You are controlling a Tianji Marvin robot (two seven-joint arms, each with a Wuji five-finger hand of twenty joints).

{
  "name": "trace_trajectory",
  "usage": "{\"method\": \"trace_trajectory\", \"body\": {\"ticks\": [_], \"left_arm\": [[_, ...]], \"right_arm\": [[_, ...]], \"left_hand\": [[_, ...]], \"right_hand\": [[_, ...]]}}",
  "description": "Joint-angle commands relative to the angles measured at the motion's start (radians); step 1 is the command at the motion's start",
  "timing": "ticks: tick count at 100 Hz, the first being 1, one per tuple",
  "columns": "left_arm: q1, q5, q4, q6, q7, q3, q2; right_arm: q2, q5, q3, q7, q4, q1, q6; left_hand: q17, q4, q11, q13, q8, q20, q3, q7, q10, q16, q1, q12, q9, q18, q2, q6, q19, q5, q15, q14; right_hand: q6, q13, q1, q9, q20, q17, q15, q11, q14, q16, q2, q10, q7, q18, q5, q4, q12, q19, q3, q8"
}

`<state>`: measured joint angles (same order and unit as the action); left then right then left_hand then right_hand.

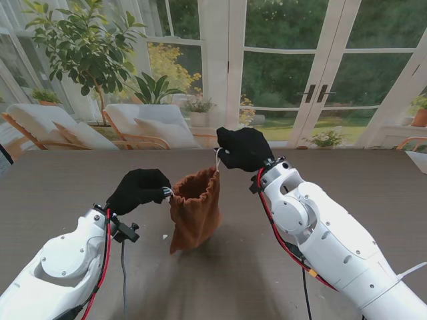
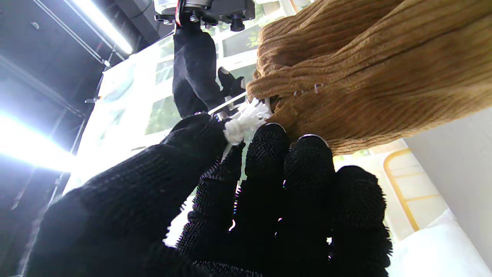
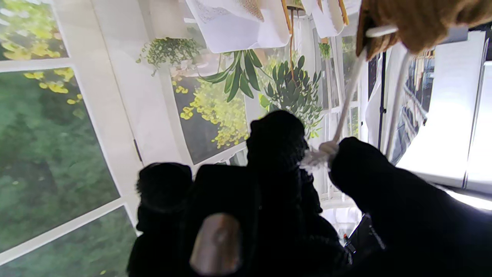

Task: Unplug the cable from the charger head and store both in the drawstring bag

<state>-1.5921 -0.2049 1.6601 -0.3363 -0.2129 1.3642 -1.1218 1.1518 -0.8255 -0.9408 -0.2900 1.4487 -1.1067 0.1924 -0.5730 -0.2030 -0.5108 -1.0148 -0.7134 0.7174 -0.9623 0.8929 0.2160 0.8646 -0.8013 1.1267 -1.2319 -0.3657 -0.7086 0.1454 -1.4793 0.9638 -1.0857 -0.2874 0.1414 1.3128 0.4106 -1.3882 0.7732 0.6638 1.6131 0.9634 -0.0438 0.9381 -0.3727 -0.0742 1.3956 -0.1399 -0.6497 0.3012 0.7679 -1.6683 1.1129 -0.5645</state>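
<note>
Glass doors (image 1: 313, 73), potted tree (image 1: 87, 47), loungers (image 1: 60, 130).

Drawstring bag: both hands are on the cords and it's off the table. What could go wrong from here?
1. The left hand pinches only the frayed cord knot; it could slip out.
2. The right hand holds a thin white cord by its end; uneven pull may tilt the drawstring bag or drop one side.
3. The mouth looks only partly cinched in the stand view. Charger and cable aren't visible, so I can't confirm they are inside.

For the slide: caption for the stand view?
Both hands, left hand and right hand, pull the brown drawstring bag's cords apart.
</note>
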Motion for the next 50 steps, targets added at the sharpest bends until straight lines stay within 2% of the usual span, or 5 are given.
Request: {"method": "trace_trajectory", "body": {"ticks": [1, 50], "left_arm": [[-0.009, -0.005, 0.013, -0.002, -0.021, 0.007, 0.001], [-0.032, -0.044, 0.04, -0.007, -0.05, 0.026, 0.005]], "right_arm": [[-0.007, -0.01, 0.0, 0.021, -0.001, 0.007, 0.008], [-0.031, -0.128, 0.029, 0.01, -0.048, 0.055, 0.046]], "left_hand": [[-0.016, -0.026, -0.016, -0.048, -0.052, -0.015, -0.046, 0.14, -0.003, 0.015, -0.006, 0.019, -0.029, 0.054, 0.022, -0.066, -0.048, 0.1, -0.018, 0.028], [-0.02, -0.028, -0.022, -0.053, -0.06, -0.019, -0.044, 0.147, -0.006, 0.022, -0.005, 0.028, -0.031, 0.051, 0.028, -0.065, -0.051, 0.092, -0.02, 0.034]], "right_hand": [[-0.011, 0.009, 0.007, -0.059, 0.022, 0.478, 0.042, -0.009, -0.135, 0.01, 0.013, 0.077, 0.017, 0.032, 0.006, 0.016, 0.015, -0.034, -0.004, -0.024], [-0.013, 0.009, 0.013, -0.058, 0.022, 0.477, 0.039, -0.016, -0.137, 0.01, 0.022, 0.062, 0.021, 0.028, 0.017, 0.015, 0.018, -0.032, -0.015, -0.026]]}}
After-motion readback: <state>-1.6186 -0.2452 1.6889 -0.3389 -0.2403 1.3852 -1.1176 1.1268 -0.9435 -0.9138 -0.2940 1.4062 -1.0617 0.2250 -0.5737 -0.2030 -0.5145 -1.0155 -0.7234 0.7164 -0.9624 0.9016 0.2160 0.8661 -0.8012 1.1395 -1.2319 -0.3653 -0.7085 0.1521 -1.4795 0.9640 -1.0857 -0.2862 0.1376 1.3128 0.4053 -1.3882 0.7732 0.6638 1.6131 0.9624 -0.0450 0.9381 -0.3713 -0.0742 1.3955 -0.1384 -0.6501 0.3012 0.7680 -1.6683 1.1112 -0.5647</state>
